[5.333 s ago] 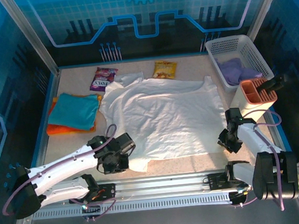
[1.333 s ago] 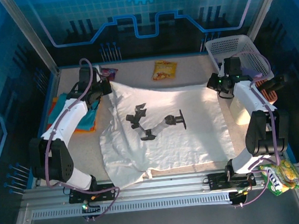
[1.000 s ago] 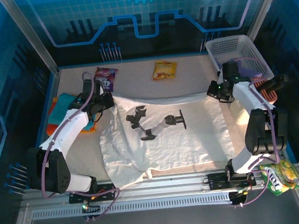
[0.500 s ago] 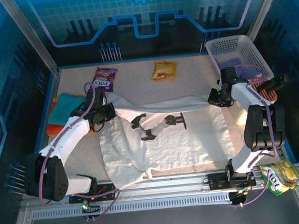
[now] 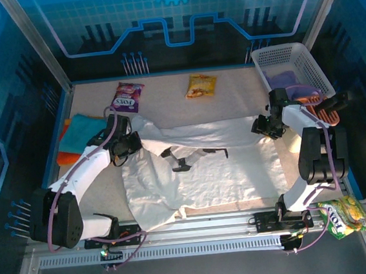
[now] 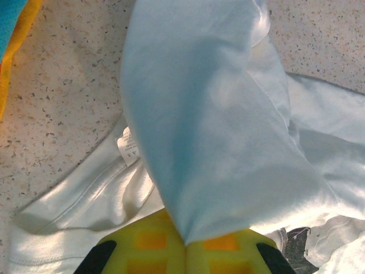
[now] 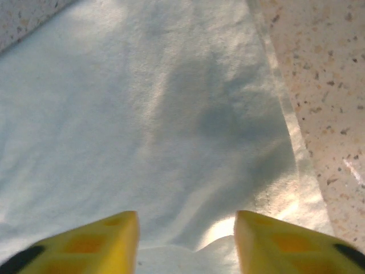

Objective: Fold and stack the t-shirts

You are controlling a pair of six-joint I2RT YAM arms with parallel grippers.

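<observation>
the right gripper has just parted its jaws, leaving the white t-shirt below them. the left gripper stays clamped on it; the fold seems nearly laid.

My overhead camera sits above and behind my arm bases, looking down and forward at the whole white t-shirt from far off. My left wrist camera looks steeply down, very close, at the shirt's left edge beside its label. My right wrist camera hangs close over the shirt's right edge. All three views share that shirt.
</observation>
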